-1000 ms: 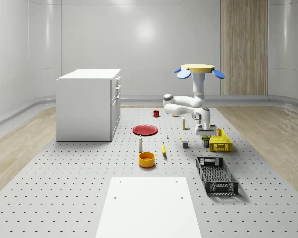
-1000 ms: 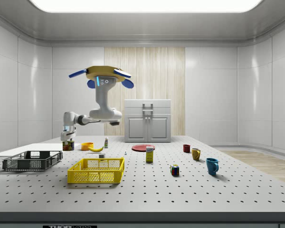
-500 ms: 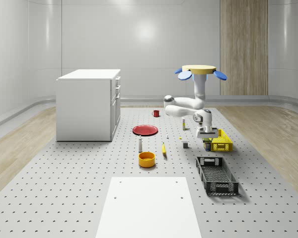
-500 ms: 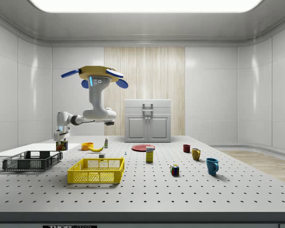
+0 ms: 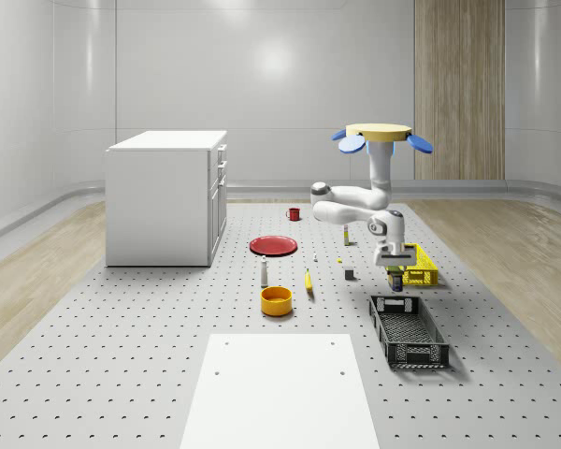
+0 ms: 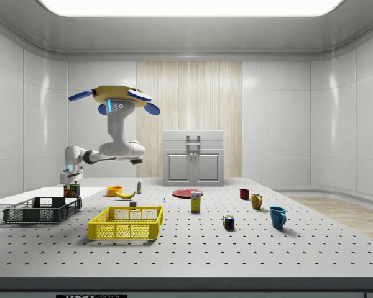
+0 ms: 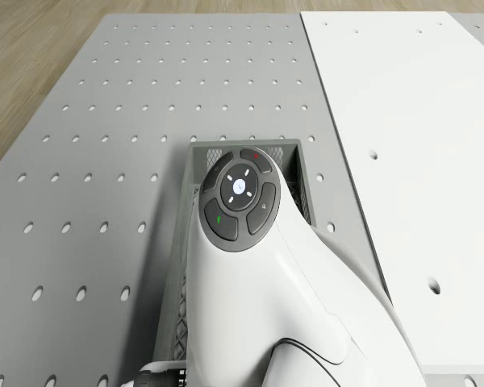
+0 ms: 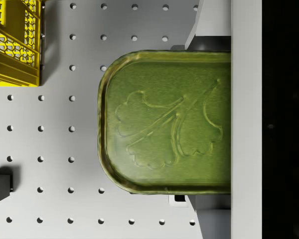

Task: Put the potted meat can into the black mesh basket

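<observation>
You've got the potted meat can clamped in the claw, drone hovering above the counter; can hangs near the black mesh basket, not lowered in yet.

1. The yellow-topped, blue-rotored quadrotor drone has drifted from above the yellow plastic crate toward the black mesh basket.
2. Its gripper, clamping the green-lidded potted meat can, now hangs at the basket's far rim, at its 12 o'clock.
</observation>
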Available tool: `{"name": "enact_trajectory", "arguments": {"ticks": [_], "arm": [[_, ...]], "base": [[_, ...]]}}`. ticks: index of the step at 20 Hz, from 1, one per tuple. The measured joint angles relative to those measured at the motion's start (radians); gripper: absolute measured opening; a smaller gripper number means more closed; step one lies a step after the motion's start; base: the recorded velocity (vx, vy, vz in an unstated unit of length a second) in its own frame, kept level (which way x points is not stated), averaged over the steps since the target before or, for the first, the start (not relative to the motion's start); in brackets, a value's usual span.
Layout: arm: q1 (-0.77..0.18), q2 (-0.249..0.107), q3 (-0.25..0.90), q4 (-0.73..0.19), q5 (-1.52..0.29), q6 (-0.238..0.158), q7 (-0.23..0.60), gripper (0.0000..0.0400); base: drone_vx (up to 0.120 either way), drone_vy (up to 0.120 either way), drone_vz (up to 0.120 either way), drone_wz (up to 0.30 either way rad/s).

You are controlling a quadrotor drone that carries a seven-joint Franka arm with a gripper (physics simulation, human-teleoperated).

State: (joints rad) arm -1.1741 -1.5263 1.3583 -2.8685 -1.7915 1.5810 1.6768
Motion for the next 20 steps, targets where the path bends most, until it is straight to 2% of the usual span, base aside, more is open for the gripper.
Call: {"name": "enact_trajectory", "arguments": {"ticks": [12,14,16,20], "arm": [[-0.001,-0.003,0.000,0.000,0.001,0.003,0.001,0.0290],[-0.001,-0.004,0.001,0.000,0.002,0.004,0.001,0.0290],[-0.001,-0.004,0.001,0.000,0.002,0.004,0.001,0.0290],[-0.001,-0.005,0.001,0.000,0.002,0.005,0.001,0.0290]], "base": [[0.120,0.000,0.000,0.000],[0.120,0.000,-0.120,0.000],[0.120,0.000,0.000,0.000],[0.120,0.000,-0.120,0.000]]}}
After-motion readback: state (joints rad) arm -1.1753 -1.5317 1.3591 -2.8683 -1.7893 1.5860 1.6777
